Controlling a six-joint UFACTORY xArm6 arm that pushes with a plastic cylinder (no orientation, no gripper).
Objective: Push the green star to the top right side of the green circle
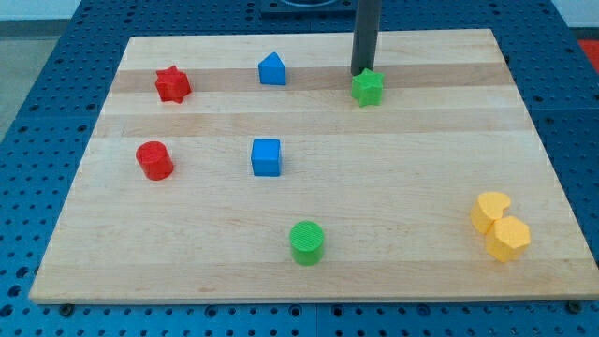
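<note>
Pale wood-plank counter (pixel 309 197) with visible grain, on a blue perforated base (pixel 37 140). Smooth dark rod from the view's top; no fingers on it, just my tip (pixel 359 73) touching the ribbed green star's (pixel 368 88) upper-left edge. Green circle (pixel 306 242), a ribbed cylinder, well apart toward the view's bottom. Blue cube (pixel 266 156) between them.

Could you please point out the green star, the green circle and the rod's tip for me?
green star (pixel 368 88), camera view, on its top face.
green circle (pixel 306 241), camera view, on its round top.
my tip (pixel 359 73), camera view, rod's very end, at the star's upper-left edge.
</note>
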